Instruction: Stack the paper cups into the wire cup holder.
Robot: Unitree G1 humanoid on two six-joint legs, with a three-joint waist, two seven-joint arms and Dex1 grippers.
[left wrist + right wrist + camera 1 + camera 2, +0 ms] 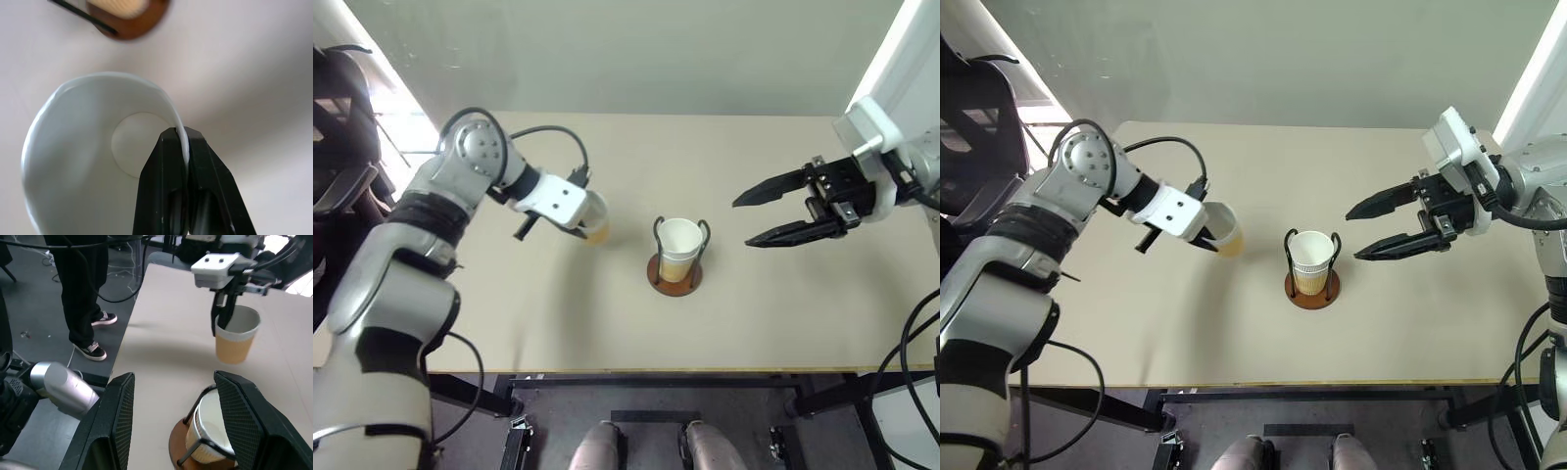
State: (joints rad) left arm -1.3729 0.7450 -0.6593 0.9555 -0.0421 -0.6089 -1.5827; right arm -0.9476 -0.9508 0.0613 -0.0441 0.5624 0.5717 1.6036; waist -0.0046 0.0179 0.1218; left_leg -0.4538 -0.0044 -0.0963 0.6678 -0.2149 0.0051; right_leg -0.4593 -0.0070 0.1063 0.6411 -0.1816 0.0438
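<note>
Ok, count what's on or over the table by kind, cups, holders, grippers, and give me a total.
Cups: at least 3, at least two in the holder, one held by its rim in the left gripper
Holder: 1
Grippers: 2, left shut on the cup, right open
Total: at least 6

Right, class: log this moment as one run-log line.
left gripper: shut on paper cup rim, lifted | right gripper: open, empty | wire cup holder: holds stacked cup(s) | next: probably stack

surface: beige table (783, 323) | on it: wire cup holder (675, 274), near centre, cups inside
</note>
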